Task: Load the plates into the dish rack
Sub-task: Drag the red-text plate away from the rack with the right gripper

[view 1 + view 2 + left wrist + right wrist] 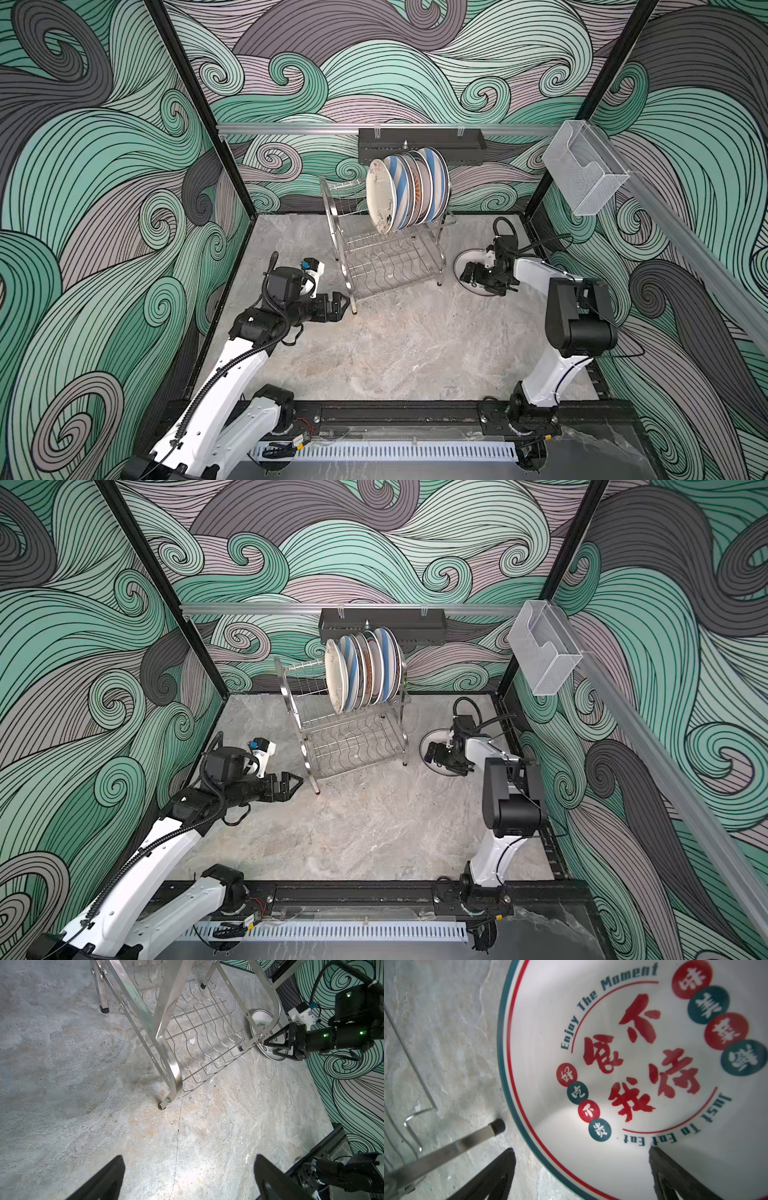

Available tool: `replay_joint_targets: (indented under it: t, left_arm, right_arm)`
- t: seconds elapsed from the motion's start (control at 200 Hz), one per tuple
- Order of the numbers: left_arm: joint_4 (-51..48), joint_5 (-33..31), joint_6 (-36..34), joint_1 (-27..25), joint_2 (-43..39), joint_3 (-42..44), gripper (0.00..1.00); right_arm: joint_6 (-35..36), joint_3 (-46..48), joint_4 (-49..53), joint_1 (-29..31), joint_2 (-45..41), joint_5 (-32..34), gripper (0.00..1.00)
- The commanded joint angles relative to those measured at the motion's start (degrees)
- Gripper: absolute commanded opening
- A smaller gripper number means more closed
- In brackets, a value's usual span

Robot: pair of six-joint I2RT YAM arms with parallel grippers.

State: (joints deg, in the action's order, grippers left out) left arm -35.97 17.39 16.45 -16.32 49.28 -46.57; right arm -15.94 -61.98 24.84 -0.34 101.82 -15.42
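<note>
Closest to the right wrist camera are the two black fingers of the right end effector (581,1148). They are spread wide and grip nothing. One finger is over the white face of the last loose plate (550,1022) and the other is over the bare bench (446,1043), so they straddle its teal rim. I cannot tell whether either finger touches the plate.

This plate, printed with red characters, lies flat near the right edge of the bench, towards the far right corner. It sits just beside the right foot of the dish rack (386,257).

The rack stands at the middle of the far edge. A row of plates (409,187) stands on edge in its upper tier, packed towards the right end, six or seven as far as I can count. Slots at the left end of that tier are free, and the lower tier holds nothing.

The left end effector (189,1156) is open wide and empty, well above the bench near the rack's near left foot.

The job looks nearly done, with one plate left to lift, tip upright and slot in.
</note>
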Motion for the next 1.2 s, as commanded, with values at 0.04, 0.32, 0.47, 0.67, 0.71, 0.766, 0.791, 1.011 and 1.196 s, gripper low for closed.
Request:
replay_joint_targets:
  t: [0.04, 0.32, 0.47, 0.67, 0.71, 0.766, 0.791, 1.011, 1.196]
  left_arm:
    - [-0.86, 1.32, -0.45, 0.36, -0.18, -0.15, 0.98]
    - [0.07, 3.37, -0.1, 0.32, 0.91, -0.09, 0.99]
    - [0.98, 5.17, 0.34, 0.26, 1.52, -0.02, 0.99]
    - [1.6, 5.67, 1.87, 0.3, 0.86, 0.8, 0.99]
    - [1.89, 5.9, 2.13, 0.31, 0.66, 1.15, 0.99]
    - [2.12, 6.12, 2.44, 0.25, 0.49, 1.42, 0.99]
    - [2.13, 6.19, 2.53, 0.29, 0.48, 1.39, 0.99]
    - [2.14, 6.7, 4.07, 0.28, -0.2, 2.16, 0.99]
    - [3.74, 7.34, 5.76, 0.29, -1.21, 3.85, 0.99]
  right_arm:
    - [-1.89, 5.44, 1.85, 0.03, -4.29, -2.11, 1.0]
    - [-3.09, 15.69, 1.65, 3.91, -14.47, -2.35, 1.0]
    - [-3.98, 19.99, 3.24, 7.4, -20.52, -1.63, 1.0]
    - [-7.03, 23.91, 3.24, 12.37, -26.08, -1.4, 1.0]
    - [-7.55, 24.18, 3.2, 13.21, -26.23, -1.46, 1.0]
    - [-8.23, 24.37, 2.99, 14.58, -26.09, -1.11, 1.0]
    - [-8.53, 24.51, 2.78, 15.17, -25.89, -1.07, 1.0]
    - [-13.29, 25.63, -2.13, 22.53, -22.44, -1.92, 1.0]
    - [-18.94, 25.38, -10.33, 29.52, -19.85, -4.29, 0.99]
